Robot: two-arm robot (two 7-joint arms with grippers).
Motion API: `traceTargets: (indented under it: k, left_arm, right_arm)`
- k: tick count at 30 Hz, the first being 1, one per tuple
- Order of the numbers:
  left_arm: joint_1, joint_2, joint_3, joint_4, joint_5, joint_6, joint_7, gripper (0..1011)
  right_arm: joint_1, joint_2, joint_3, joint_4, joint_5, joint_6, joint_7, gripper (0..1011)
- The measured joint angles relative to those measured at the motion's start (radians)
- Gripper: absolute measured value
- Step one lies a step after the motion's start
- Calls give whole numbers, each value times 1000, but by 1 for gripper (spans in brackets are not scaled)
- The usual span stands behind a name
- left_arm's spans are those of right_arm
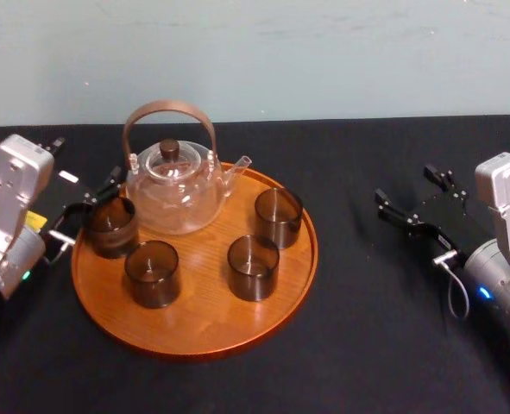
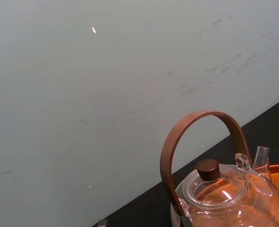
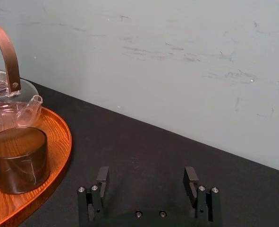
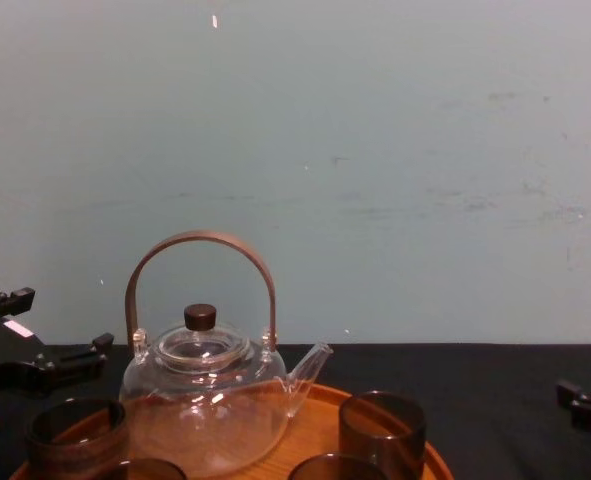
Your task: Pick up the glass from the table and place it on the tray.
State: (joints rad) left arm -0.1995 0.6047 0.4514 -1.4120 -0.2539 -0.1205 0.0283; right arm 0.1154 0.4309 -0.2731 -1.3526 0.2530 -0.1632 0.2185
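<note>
Several dark smoked glasses stand on the round wooden tray (image 1: 194, 332) beside a clear teapot (image 1: 175, 194). The leftmost glass (image 1: 110, 226) sits upright just inside the tray's left rim. My left gripper (image 1: 91, 209) is open a little above it on its outer side, one finger by the teapot and one by the rim. I cannot tell whether a finger touches the glass. From the chest, this glass (image 4: 75, 432) is low on the left, with the left gripper (image 4: 55, 330) above and behind it. My right gripper (image 1: 418, 203) rests open over the table (image 1: 367, 345), well right of the tray.
The other glasses (image 1: 278, 216) (image 1: 254, 266) (image 1: 152, 272) take up the tray's middle and right. The teapot's tall brown handle (image 2: 196, 118) rises close to the left wrist. Black cloth lies bare between the tray's rim (image 3: 59, 137) and the right gripper (image 3: 146, 182). A pale wall stands behind.
</note>
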Motion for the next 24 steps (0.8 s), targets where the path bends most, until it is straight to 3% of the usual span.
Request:
traceTargets:
  k: [24]
  left_arm:
    - [0, 0, 0, 0, 0, 0, 0, 1001]
  right_arm:
    - [0, 0, 0, 0, 0, 0, 0, 1002]
